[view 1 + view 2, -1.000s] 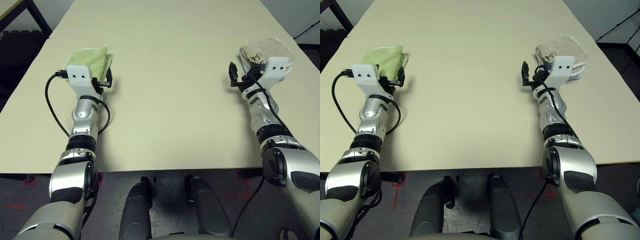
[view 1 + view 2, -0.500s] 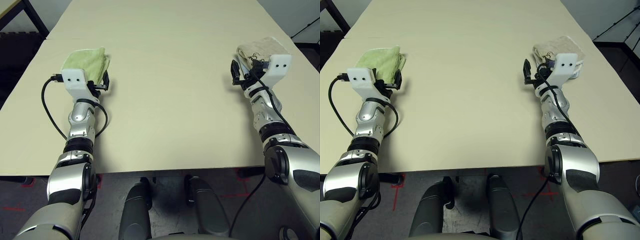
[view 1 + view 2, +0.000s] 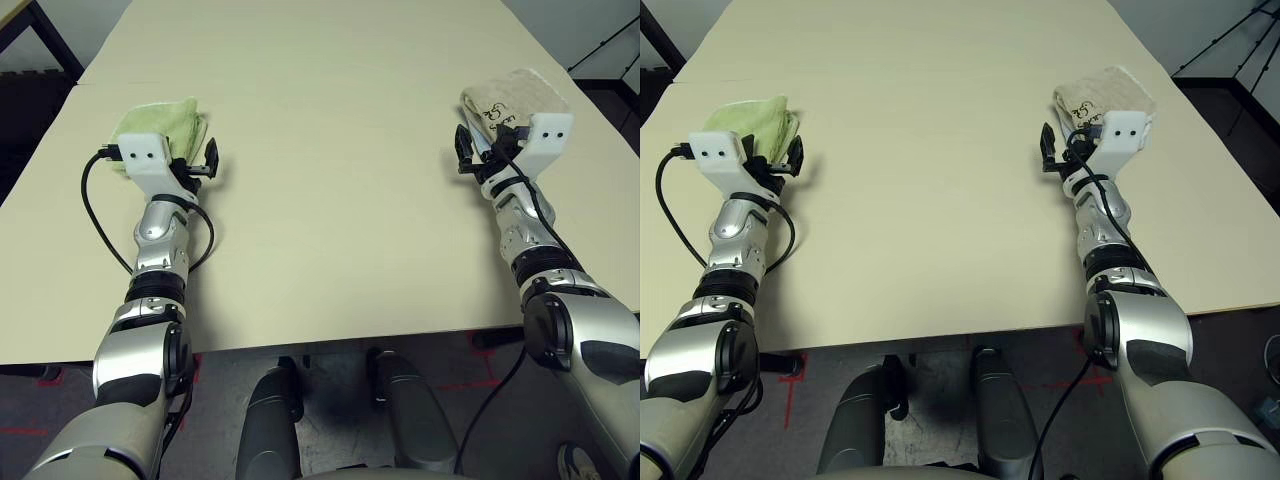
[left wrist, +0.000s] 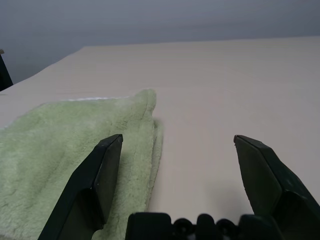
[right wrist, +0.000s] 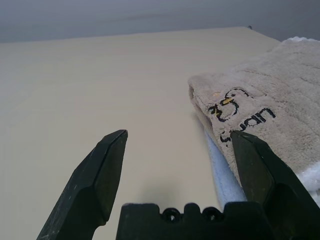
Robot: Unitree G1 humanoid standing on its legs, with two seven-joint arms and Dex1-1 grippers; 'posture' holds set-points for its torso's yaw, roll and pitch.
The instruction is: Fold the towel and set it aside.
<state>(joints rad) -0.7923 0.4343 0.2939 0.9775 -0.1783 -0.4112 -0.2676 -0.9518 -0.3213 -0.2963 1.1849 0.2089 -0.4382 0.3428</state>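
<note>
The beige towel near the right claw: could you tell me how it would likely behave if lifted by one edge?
The beige towel looks like soft terry folded in layers, so it would probably droop and unfold. Its thick pile should grip well rather than slip. Lying flat on the table, it is unlikely to roll.

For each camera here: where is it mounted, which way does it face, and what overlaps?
Head stereo pair: looks down at the table over both silver forearms.
Left wrist: looks along the open left tool at the green cloth.
Right wrist: looks along the open right tool at the folded towel.
Shared: head views show both cloths.
</note>
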